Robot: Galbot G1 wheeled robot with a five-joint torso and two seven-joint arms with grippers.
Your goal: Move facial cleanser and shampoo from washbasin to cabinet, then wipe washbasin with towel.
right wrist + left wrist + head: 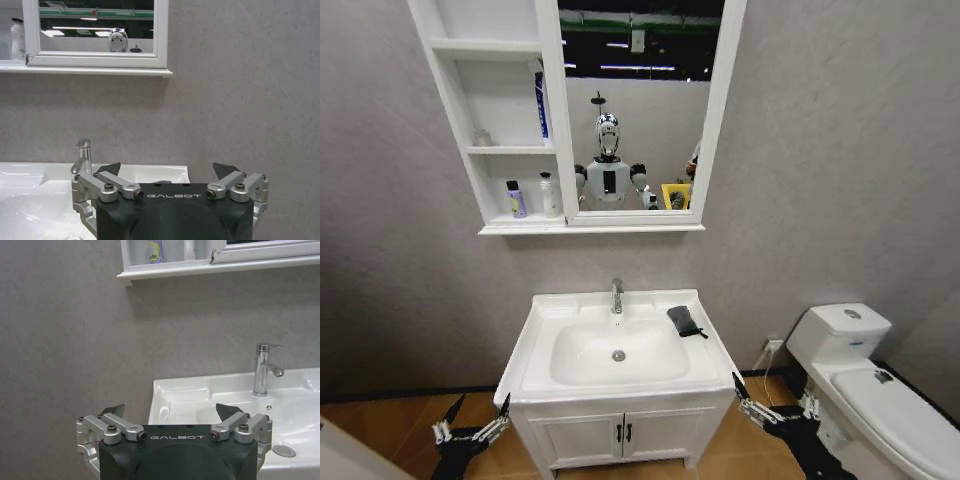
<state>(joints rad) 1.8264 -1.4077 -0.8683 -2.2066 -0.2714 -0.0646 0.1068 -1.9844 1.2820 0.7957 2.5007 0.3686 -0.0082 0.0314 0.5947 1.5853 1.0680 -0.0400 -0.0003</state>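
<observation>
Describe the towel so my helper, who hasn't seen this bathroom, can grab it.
Find the white washbasin under the mirror. On its flat rim, right of the tap, lies the towel, a small crumpled cloth, the sole dark thing on the white.

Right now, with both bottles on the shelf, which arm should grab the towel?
Probably the right. The towel lies on the washbasin's right rim, nearer the open right tool; the left tool hangs open past the far corner.

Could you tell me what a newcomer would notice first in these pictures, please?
Probably the dark towel lying on the white washbasin rim, right of the tap. Next, two bottles on the cabinet bottom tier, while left gripper and right gripper hang open, low beside the vanity.
</observation>
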